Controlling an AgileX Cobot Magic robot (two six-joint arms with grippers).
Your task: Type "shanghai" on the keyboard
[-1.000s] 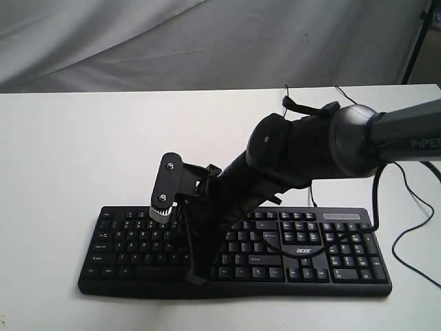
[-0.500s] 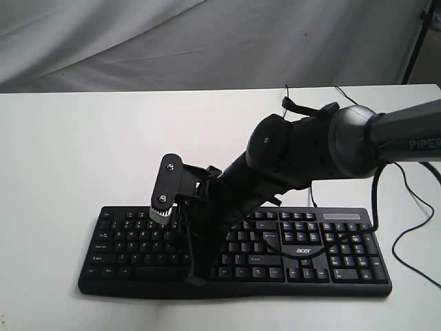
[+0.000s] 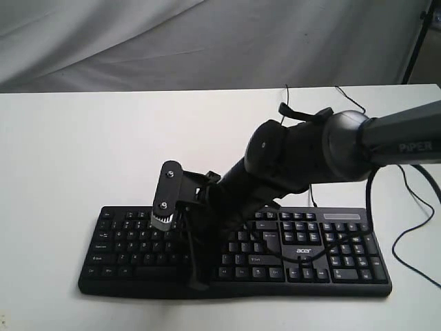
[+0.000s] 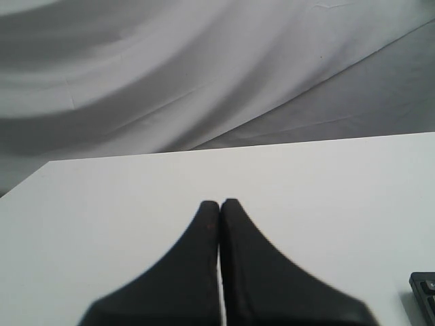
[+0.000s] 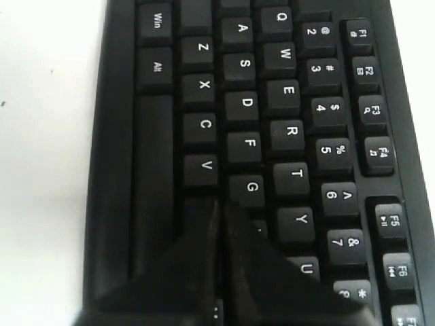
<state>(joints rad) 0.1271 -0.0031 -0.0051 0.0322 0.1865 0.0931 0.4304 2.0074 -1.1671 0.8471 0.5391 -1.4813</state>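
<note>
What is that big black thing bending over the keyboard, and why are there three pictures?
It is a robot arm. One camera stands off to the side and shows the arm bent down over a black Acer keyboard on a white table. The other two cameras ride on the robot's wrists. The right gripper, pinched shut like one fingertip, points at the keys near G and V. The left gripper, also shut, is over the table beside the keyboard. Neither holds anything.
</note>
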